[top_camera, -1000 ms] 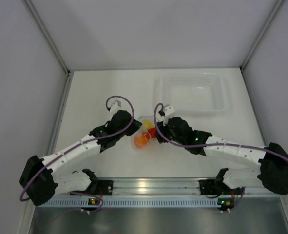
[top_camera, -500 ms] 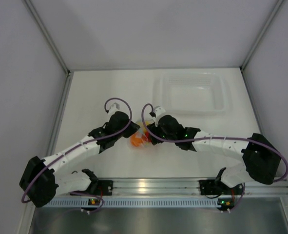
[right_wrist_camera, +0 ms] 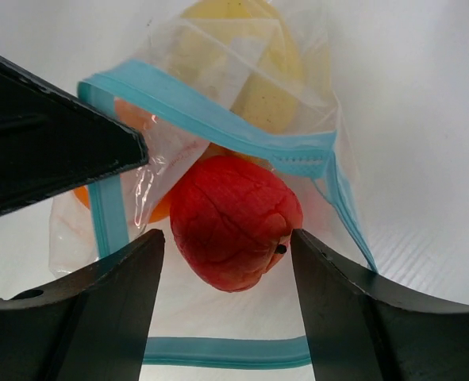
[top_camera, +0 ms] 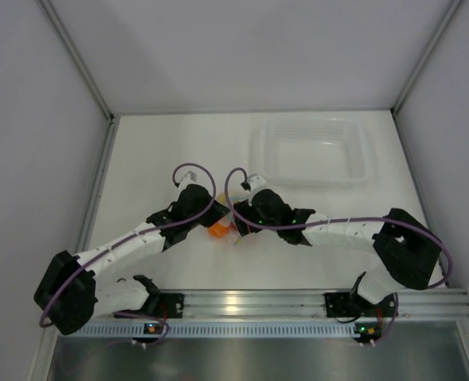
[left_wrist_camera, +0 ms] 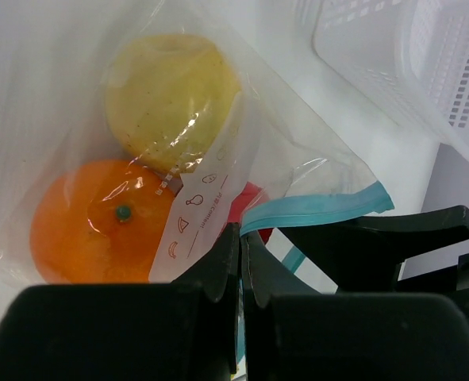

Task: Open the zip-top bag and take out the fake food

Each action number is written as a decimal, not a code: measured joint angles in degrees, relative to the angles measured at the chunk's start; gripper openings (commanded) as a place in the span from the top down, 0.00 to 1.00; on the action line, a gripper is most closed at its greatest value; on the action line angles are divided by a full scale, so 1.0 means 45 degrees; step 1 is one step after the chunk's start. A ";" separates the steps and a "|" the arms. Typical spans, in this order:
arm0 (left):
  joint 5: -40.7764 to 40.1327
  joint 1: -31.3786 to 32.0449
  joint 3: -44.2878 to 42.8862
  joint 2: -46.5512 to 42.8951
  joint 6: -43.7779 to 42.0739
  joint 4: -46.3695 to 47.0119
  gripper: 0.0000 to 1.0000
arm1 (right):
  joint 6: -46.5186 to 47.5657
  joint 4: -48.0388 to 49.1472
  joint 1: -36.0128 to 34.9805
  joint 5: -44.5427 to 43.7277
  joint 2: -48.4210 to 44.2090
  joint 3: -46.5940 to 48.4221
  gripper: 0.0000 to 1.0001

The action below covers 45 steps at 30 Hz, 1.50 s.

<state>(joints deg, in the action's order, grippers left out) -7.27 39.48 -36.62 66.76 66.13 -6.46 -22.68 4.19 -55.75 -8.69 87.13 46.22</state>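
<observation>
The two arms meet at the middle of the white table (top_camera: 159, 151), both wrists over the zip-top bag (left_wrist_camera: 286, 151). The bag lies on the table in front of the clear tray (top_camera: 309, 121), apart from it.

The left claw (left_wrist_camera: 240, 238) is pressed tight together, pinching the bag's blue zip strip (right_wrist_camera: 210, 119). Seen from the left wrist, the orange fruit (left_wrist_camera: 91, 226) and the yellow fruit (left_wrist_camera: 167, 95) sit inside the bag, the yellow one behind the orange one and touching it.

The bag's mouth is parted: one run of the blue strip arches over the red fruit (right_wrist_camera: 230, 218) and another lies flat on the table beneath it. The red fruit sits in that mouth, in front of the other two fruits.

The right claw (right_wrist_camera: 224, 242) is spread wide, with one finger on each side of the red fruit. The right-hand finger is at the fruit's skin, whether touching cannot be told, and the left-hand one stands off with a gap. It grips nothing. One black finger of the left claw juts in from the left of the right wrist view, across the strip.
</observation>
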 measured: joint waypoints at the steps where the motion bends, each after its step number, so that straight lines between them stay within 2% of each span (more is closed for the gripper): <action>1: 0.0049 -0.0010 0.0063 0.0015 0.0005 0.0058 1.00 | -0.0073 0.0340 0.0000 0.0083 0.0034 -0.0058 0.37; 3: 0.0112 -0.0029 0.0151 0.0053 0.0005 0.0136 1.00 | -0.0151 0.0758 0.0000 0.0243 0.0165 -0.0121 0.39; 11: 0.0389 -0.0117 0.0185 0.0053 0.0000 0.0301 1.00 | -0.0330 0.0967 0.0000 0.0325 0.1307 -0.0029 0.34; 15: 0.0427 -0.0180 0.0185 0.0049 0.0005 0.0321 1.00 | -0.0476 0.1224 0.0000 0.0350 0.1404 -0.0019 0.49; 17: 0.0437 -0.0185 0.0185 0.0049 0.0005 0.0355 1.00 | -0.0573 0.1486 0.0000 0.0330 0.1404 -0.0019 0.52; 18: 0.0442 -0.0185 0.0185 0.0053 0.0000 0.0374 1.00 | -0.0588 0.1613 0.0000 0.0311 0.1404 -0.0029 0.62; 23: 0.0481 -0.0219 0.0185 0.0049 -0.0005 0.0393 1.00 | -0.0520 0.2137 0.0000 0.0219 0.1404 -0.0117 0.72; 25: 0.0481 -0.0238 0.0185 0.0049 -0.0005 0.0393 1.00 | -0.0466 0.2341 0.0000 0.0209 0.1404 -0.0155 0.69; 26: 0.0476 -0.0248 0.0185 0.0049 -0.0010 0.0393 1.00 | -0.0437 0.2419 0.0000 0.0170 0.1404 -0.0204 0.62; 27: 0.0481 -0.0262 0.0185 0.0049 -0.0010 0.0393 1.00 | -0.0413 0.2419 0.0000 0.0141 0.1404 -0.0228 0.47; 28: 0.0481 -0.0267 0.0185 0.0053 -0.0015 0.0393 1.00 | -0.0457 0.2429 0.0000 0.0083 0.1404 -0.0267 0.45; 35: 0.0636 -0.0291 0.0185 0.0053 -0.0078 0.0393 1.00 | -0.0296 0.2448 0.0000 -0.0228 0.1404 -0.0267 0.45; 39: 0.0767 -0.0291 0.0185 0.0053 -0.0160 0.0393 1.00 | -0.0151 0.2409 0.0000 -0.0311 0.1642 -0.0005 0.30; 45: 0.0894 -0.0364 0.0185 0.0063 -0.0393 0.0389 1.00 | 0.0340 0.2749 0.0000 -0.0262 0.2011 0.0131 0.27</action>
<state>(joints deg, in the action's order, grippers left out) -3.25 37.85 -35.79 67.05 64.36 -4.71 -21.15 16.56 -55.75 -9.87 96.18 46.81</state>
